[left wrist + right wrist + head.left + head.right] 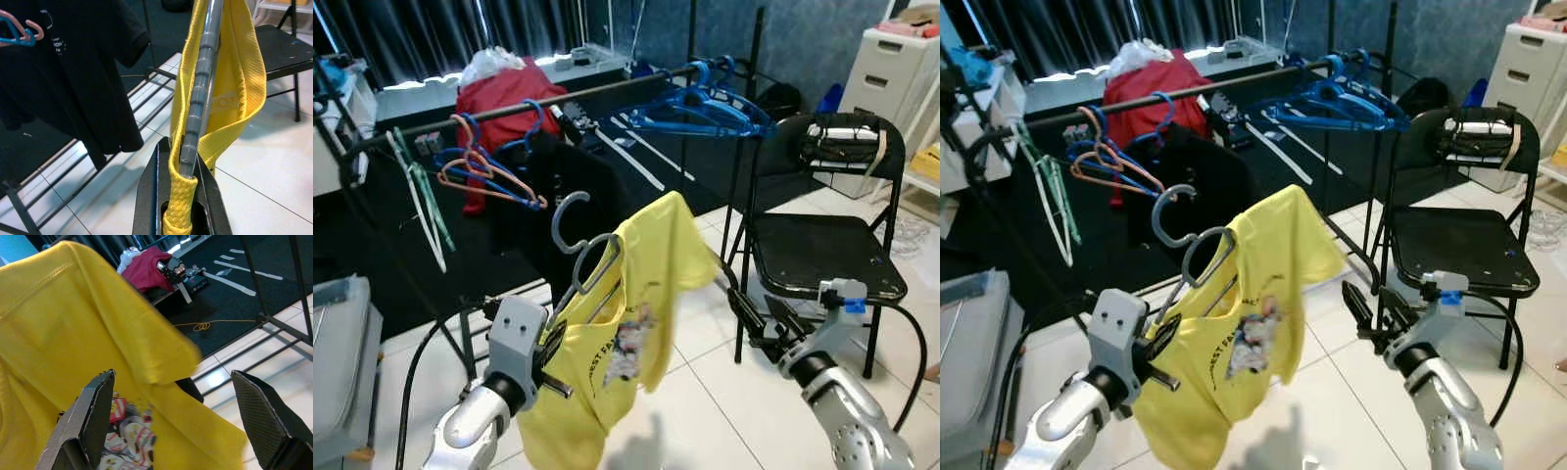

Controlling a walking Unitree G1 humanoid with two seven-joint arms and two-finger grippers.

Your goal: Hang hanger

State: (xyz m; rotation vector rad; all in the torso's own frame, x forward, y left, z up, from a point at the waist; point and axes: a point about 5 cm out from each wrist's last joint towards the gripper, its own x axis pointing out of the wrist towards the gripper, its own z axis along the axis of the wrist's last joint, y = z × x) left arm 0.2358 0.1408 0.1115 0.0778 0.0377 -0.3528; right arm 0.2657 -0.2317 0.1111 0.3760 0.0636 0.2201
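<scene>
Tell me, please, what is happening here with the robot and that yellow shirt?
The left gripper is shut on a grey hanger that carries a yellow T-shirt, held below the clothes rail and not yet hooked on. The right gripper is open beside the shirt. Other hangers hang on the rail.

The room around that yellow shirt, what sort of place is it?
Probably a spare room or laundry corner in a home: a clothes rail hung with blue hangers, a folding chair, and a drawer unit on a tiled floor.
</scene>
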